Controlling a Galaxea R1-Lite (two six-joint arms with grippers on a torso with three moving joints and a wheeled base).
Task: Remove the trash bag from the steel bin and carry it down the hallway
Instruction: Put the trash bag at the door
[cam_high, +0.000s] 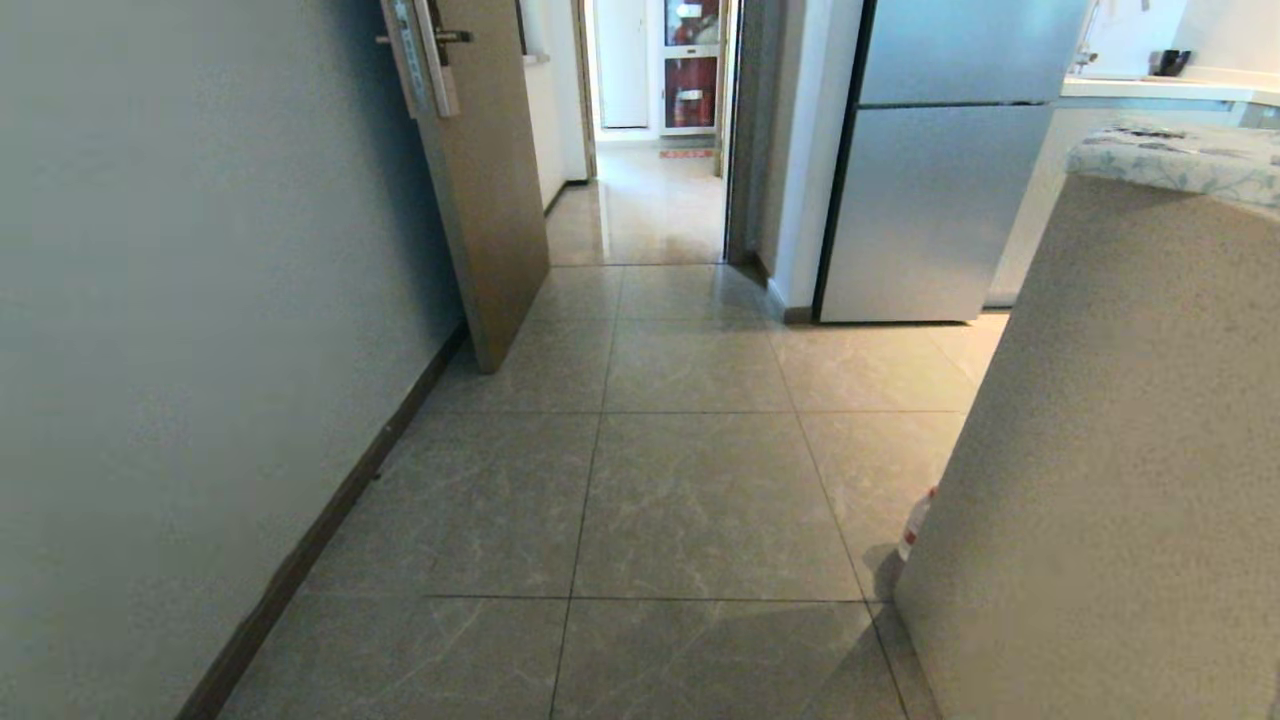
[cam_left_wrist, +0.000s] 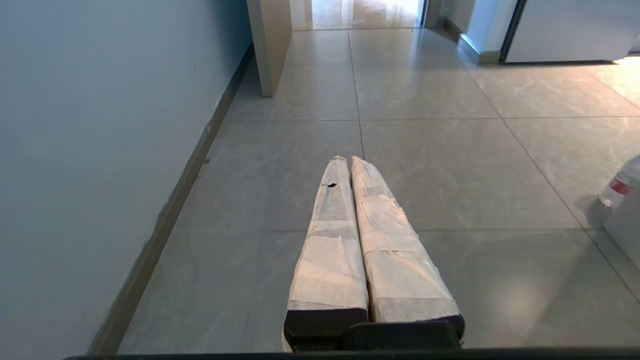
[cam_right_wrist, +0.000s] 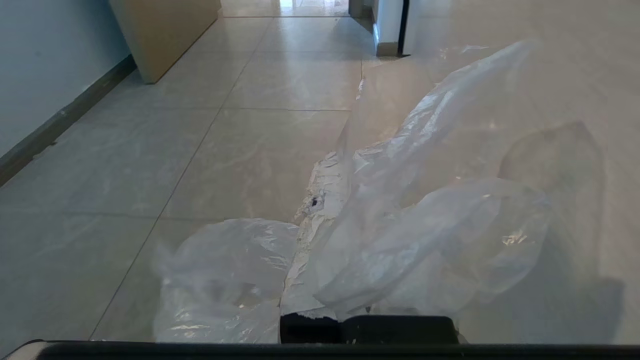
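Head view: the camera is looking down a hallway (cam_high: 690, 480) of grey-beige marbled tiles, with a pale wall (cam_high: 180, 330) and dark baseboard on the left, a wood-coloured door (cam_high: 480, 190) standing ajar ahead, a steel-grey fridge (cam_high: 940, 170) further on to the right, and a speckled counter side (cam_high: 1110, 460) crowding the right edge; a small bottle (cam_high: 914, 527) is sitting on the floor against that counter. Neither arm is showing here, and no bin is in sight. Left wrist view: the left gripper (cam_left_wrist: 348, 161) is pointing along the floor with its two tape-wrapped fingers (cam_left_wrist: 332, 235) pressed together on nothing, the wall running close beside it and the bottle (cam_left_wrist: 620, 182) showing at the far edge. Right wrist view: the right gripper (cam_right_wrist: 320, 200) is pinching the bag (cam_right_wrist: 410, 240), whose thin clear plastic is bunching over and around the closed fingers and billowing forward, hiding most of them. Risks, judging from this: the film is thin and slippery, so it could be slipping out of the pinch if the base jolts; the loose folds are hanging low and could be dragging on the tiles or catching on the counter corner or the door edge; the passage is narrowing ahead, so drifting sideways could be knocking the bottle or scraping the wall.
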